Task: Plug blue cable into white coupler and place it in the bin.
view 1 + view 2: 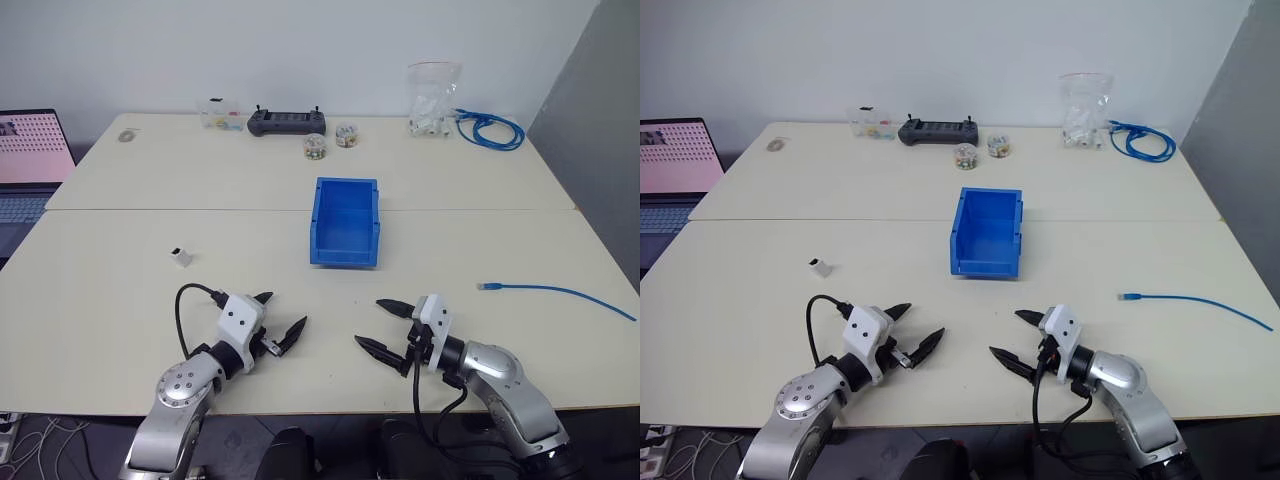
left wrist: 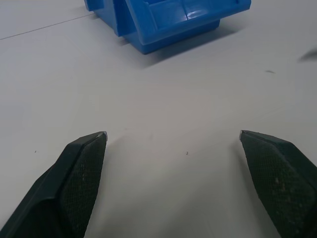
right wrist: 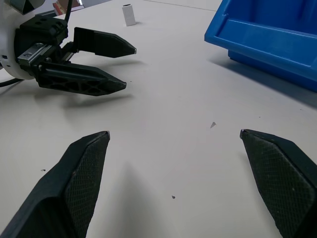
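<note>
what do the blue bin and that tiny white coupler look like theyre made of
The bin: likely moulded plastic, smooth and slightly glossy, with light glinting off its ribbed walls in the left wrist view. The white coupler: probably hard plastic, a boxy white block with a dark opening; too small to judge its finish.

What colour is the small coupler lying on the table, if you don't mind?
White, with a dark opening; the white coupler shows best in the left eye view.

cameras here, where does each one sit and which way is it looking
Left eye and right eye: on the head, looking forward and down at the table; both arms show, with the bin, white coupler and blue cable.
Left wrist: along the open left gripper toward the bin.
Right wrist: along the open right gripper; shows the left gripper, coupler, bin.
Every view shares the bin.
</note>
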`<state>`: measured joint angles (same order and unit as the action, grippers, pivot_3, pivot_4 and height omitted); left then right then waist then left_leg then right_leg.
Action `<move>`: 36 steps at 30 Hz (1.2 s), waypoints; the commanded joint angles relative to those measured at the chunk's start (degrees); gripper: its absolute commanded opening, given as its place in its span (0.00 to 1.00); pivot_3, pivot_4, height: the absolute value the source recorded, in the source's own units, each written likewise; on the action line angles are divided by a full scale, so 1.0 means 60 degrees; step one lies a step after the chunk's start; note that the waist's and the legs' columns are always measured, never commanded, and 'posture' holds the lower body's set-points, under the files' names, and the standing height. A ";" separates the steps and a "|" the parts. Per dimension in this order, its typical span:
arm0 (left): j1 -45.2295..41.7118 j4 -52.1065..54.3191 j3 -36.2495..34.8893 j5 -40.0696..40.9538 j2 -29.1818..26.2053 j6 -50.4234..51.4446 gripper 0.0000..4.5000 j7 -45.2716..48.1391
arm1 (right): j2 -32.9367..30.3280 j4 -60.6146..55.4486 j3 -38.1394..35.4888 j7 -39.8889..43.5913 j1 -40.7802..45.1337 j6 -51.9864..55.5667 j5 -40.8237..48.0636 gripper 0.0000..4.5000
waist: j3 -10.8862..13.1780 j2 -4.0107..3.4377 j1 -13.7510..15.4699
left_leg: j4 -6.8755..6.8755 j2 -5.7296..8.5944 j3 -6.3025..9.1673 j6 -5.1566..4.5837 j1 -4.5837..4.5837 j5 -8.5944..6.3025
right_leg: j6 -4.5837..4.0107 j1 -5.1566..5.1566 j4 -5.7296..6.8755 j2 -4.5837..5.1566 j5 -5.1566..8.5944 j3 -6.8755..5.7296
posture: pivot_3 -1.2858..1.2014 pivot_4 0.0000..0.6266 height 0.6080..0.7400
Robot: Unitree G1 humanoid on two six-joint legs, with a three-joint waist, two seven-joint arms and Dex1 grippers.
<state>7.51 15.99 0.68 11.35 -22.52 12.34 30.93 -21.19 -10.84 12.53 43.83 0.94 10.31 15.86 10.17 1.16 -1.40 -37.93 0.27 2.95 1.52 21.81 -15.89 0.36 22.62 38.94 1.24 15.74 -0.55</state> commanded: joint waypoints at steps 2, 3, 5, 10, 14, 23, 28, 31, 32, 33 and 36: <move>0.0047 0.0499 -0.0016 0.0059 -0.0031 -0.0107 1.00 0.0017 | 0.0051 -0.0147 -0.0111 0.0097 0.0159 -0.0070 0.0168 0.99 | 0.0000 0.0000 -0.0001 | 0.0000 0.0000 0.0000 0.0000 0.0000 0.0000 | 0.0000 0.0000 0.0000 0.0000 0.0000 0.0000 | 0.52 0.24 1.00; 0.0078 0.0545 -0.0005 0.0056 -0.0025 0.0036 1.00 -0.0045 | 0.0049 -0.0137 -0.0106 0.0107 0.0167 -0.0073 0.0167 0.99 | 0.0000 0.0000 0.0000 | 0.0000 0.0000 0.0000 0.0000 0.0000 0.0000 | 0.0000 0.0000 0.0000 0.0000 0.0000 0.0000 | 0.52 0.24 1.00; 0.0097 0.0588 -0.0056 0.0201 0.0078 0.0143 1.00 -0.0112 | 0.0048 -0.0127 -0.0095 0.0120 0.0177 -0.0075 0.0162 0.99 | 0.0000 0.0000 0.0000 | 0.0000 0.0000 0.0001 0.0000 0.0000 0.0000 | 0.0000 0.0000 0.0000 0.0000 0.0000 -0.0001 | 0.52 0.24 1.00; 0.0058 0.0686 -0.0102 0.0508 0.0188 0.0176 1.00 -0.0005 | 0.0048 -0.0119 -0.0083 0.0148 0.0235 -0.0046 0.0169 0.99 | 0.0000 0.0000 0.0002 | 0.0000 0.0000 0.0000 0.0000 0.0000 0.0000 | 0.0000 0.0000 0.0000 0.0000 0.0000 0.0000 | 0.52 0.24 1.00; 0.0132 0.0742 -0.0006 0.0591 0.0153 0.0288 1.00 0.0123 | 0.0028 -0.0199 -0.0080 0.0142 0.0155 -0.0011 0.0194 0.99 | 0.0000 0.0000 0.0002 | 0.0000 0.0000 0.0000 0.0000 0.0000 0.0000 | 0.0000 0.0000 0.0000 0.0000 0.0000 0.0000 | 0.52 0.24 1.00; -0.0188 0.0599 -0.0381 0.1269 0.0117 0.0659 1.00 0.0418 | 0.0037 -0.0242 -0.0085 0.0136 0.0183 -0.0003 0.0141 0.99 | 0.0000 0.0000 -0.0002 | 0.0000 0.0001 -0.0001 0.0000 0.0000 0.0000 | 0.0000 0.0000 0.0000 0.0000 0.0001 -0.0001 | 0.52 0.24 1.00; -0.0318 0.0414 -0.0570 0.1472 0.0066 0.0655 1.00 0.0567 | 0.0092 -0.0267 -0.0044 0.0093 0.0192 0.0001 0.0123 0.99 | 0.0000 0.0000 -0.0002 | 0.0000 0.0001 -0.0001 0.0000 0.0000 0.0000 | 0.0000 0.0000 0.0000 0.0000 0.0001 0.0000 | 0.52 0.24 1.00; -0.0378 0.0342 -0.0599 0.1509 0.0024 0.0563 1.00 0.0704 | 0.0165 -0.0252 0.0006 0.0056 0.0218 -0.0008 0.0095 0.99 | 0.0000 0.0000 -0.0001 | 0.0000 0.0001 0.0001 0.0000 0.0000 0.0000 | 0.0000 0.0000 0.0000 0.0000 0.0001 -0.0001 | 0.52 0.24 1.00; -0.0388 0.0355 -0.0615 0.1597 0.0020 0.0565 1.00 0.0816 | 0.0188 -0.0253 0.0017 0.0046 0.0223 -0.0013 0.0085 0.99 | 0.0000 0.0000 -0.0001 | 0.0000 0.0001 -0.0001 0.0000 0.0000 0.0000 | 0.0000 0.0000 0.0000 -0.0001 0.0001 0.0000 | 0.52 0.24 1.00; -0.0409 0.0384 -0.0621 0.1668 -0.0009 0.0544 1.00 0.0941 | 0.0207 -0.0257 0.0020 0.0037 0.0227 -0.0026 0.0073 0.99 | 0.0000 0.0000 -0.0001 | 0.0000 0.0001 -0.0001 0.0000 0.0000 0.0000 | 0.0000 0.0000 0.0000 -0.0001 0.0000 0.0000 | 0.52 0.24 1.00; -0.0593 0.0462 -0.0447 0.1510 -0.0251 0.0328 1.00 0.1282 | 0.0234 -0.0395 -0.0100 -0.0007 0.0199 -0.0115 0.0107 0.99 | 0.0001 0.0001 0.0002 | 0.0000 0.0001 0.0000 0.0000 0.0000 0.0000 | 0.0000 0.0000 0.0000 0.0000 0.0001 0.0000 | 0.52 0.24 1.00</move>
<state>5.35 17.33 -2.30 20.32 -22.81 16.50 37.05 -19.93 -10.46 12.62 43.81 1.70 10.56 15.84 10.18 1.17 -1.39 -37.93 0.28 2.95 1.52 21.82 -15.89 0.36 22.62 38.94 1.24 15.74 -0.56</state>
